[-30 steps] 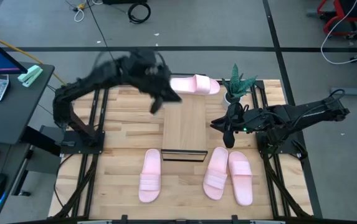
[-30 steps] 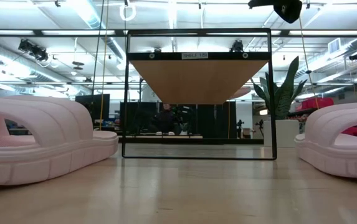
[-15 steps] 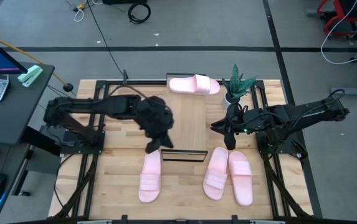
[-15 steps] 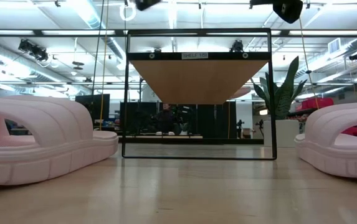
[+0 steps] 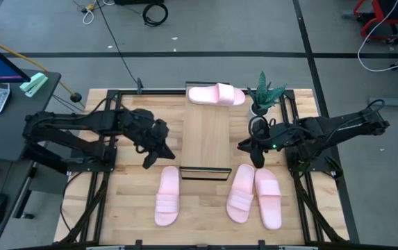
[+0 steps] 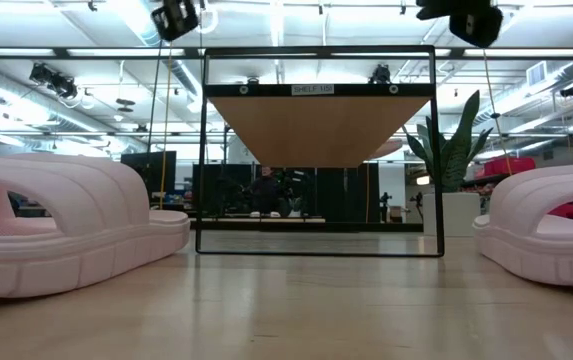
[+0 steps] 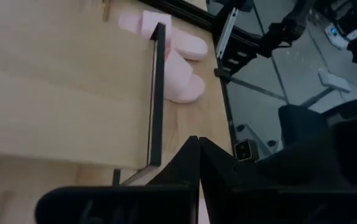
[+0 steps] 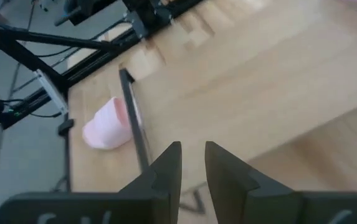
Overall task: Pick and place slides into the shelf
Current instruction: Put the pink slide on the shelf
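One pale pink slide [image 5: 216, 94] lies crosswise on the far end of the light-wood shelf [image 5: 208, 135]. Three more slides rest sole-down on the table near the shelf's near end. One is on the left [image 5: 167, 196]. The other two [image 5: 240, 193] [image 5: 268, 198] lie side by side on the right. My left gripper [image 5: 151, 158] hangs shut and empty left of the shelf's near end, just beyond the left slide's far tip. My right gripper [image 5: 254, 158] hovers narrowly open and empty right of the shelf, over the far tip of the inner right slide.
A small potted plant [image 5: 263, 94] stands at the shelf's far right corner, beside the placed slide. The shelf's thin black frame [image 6: 316, 150] stands up from the tabletop. Bare board [image 7: 60, 74] runs along the shelf between the placed slide and its near end.
My left arm has swung from the shelf's far end, beside the placed slide, toward the table's near left and come down. Its gripper now hangs left of the shelf's near end. The slide on the shelf has stayed put.
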Controlling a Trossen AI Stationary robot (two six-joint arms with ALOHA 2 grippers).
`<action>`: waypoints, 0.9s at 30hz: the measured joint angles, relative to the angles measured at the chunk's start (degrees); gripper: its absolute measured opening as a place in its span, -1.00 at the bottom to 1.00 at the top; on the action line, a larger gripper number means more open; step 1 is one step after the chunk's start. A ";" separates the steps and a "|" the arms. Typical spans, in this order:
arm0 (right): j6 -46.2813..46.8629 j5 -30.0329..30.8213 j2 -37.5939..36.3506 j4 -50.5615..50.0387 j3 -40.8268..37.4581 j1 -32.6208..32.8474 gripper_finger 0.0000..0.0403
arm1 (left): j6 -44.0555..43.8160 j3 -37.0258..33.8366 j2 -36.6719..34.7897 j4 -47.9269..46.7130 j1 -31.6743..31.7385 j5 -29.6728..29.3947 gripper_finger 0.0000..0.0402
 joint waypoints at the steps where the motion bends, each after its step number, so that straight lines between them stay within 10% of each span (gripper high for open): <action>1: 1.55 -1.12 0.00 -0.37 0.02 0.23 -0.61 | -0.21 -1.76 -1.10 0.69 0.01 -0.34 -0.96; 11: 18.42 -7.51 -0.02 -10.38 0.02 8.07 -0.62 | -1.80 -15.42 -8.64 6.49 -0.47 -0.45 -0.89; 27: 39.66 -1.24 6.04 -10.14 0.02 20.42 -0.54 | 2.89 -16.28 -9.34 7.29 -0.72 2.87 -0.88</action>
